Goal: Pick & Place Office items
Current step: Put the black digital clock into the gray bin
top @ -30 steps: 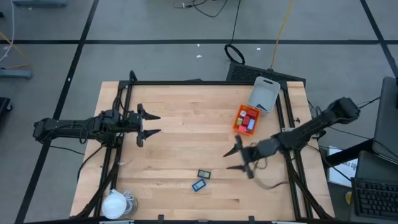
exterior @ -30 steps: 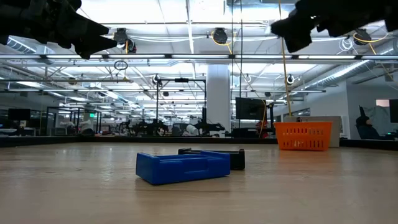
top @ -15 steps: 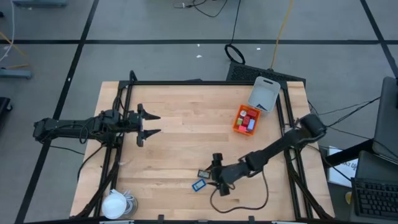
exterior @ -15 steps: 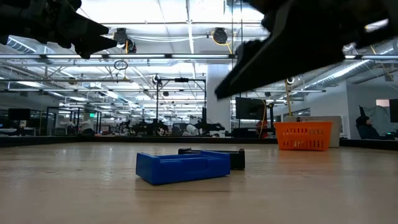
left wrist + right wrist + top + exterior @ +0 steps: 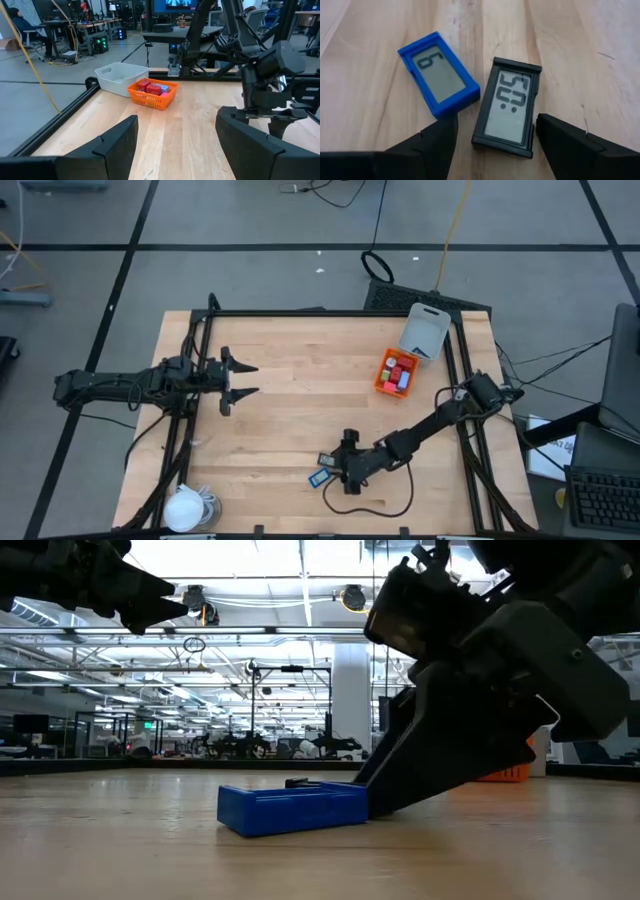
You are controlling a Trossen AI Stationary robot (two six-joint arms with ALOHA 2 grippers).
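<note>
On my table [image 5: 290, 380], the left claw [image 5: 240, 380] hangs well away from the orange basket [image 5: 395, 372], fingers spread and empty. The basket, by the white tray [image 5: 424, 330], already carries red blocks [image 5: 150, 87]. My right claw [image 5: 338, 468] is down at the wood, farther from the basket, fingers [image 5: 570, 145] wide apart on either side of the black flat clock [image 5: 509, 106], not gripping it. The blue clock [image 5: 437, 72] lies just beside the black one.

Grey floor [image 5: 250, 275], black cables [image 5: 375, 265]; open hall, ceiling strip lights [image 5: 280, 585].
</note>
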